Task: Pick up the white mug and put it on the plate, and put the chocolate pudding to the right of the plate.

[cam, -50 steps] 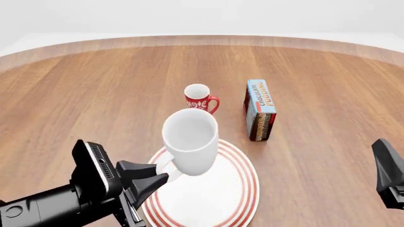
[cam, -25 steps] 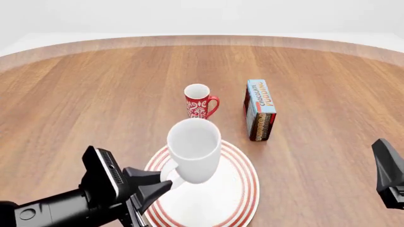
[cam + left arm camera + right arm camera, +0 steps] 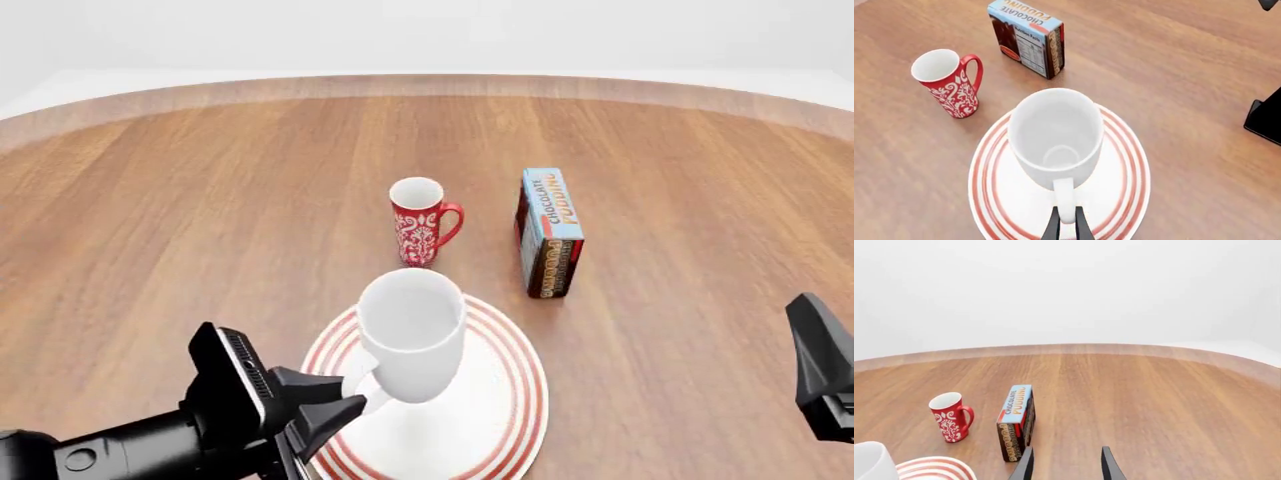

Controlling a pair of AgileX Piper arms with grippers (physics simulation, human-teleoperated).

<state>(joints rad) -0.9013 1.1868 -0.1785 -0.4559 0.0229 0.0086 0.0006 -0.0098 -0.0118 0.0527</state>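
Note:
The white mug (image 3: 411, 330) hangs upright low over the middle of the plate (image 3: 514, 400); I cannot tell whether its base touches. My left gripper (image 3: 350, 395) is shut on the mug's handle, and its fingertips (image 3: 1056, 227) pinch that handle in the left wrist view, with the white mug (image 3: 1054, 132) over the red-ringed plate (image 3: 987, 170). The chocolate pudding (image 3: 550, 232) stands upright beyond the plate's far right rim. My right gripper (image 3: 1066, 467) is open and holds nothing, well to the right, with the chocolate pudding (image 3: 1016, 420) ahead of it.
A slim red mug (image 3: 420, 215) with white pattern stands just beyond the plate, left of the pudding carton. The right arm's black body (image 3: 821, 365) sits at the right edge of the front view. Bare wood table (image 3: 200, 200) surrounds everything.
My left gripper has lowered the white mug toward the plate and drawn it slightly nearer. The right arm, pudding and red mug have not moved.

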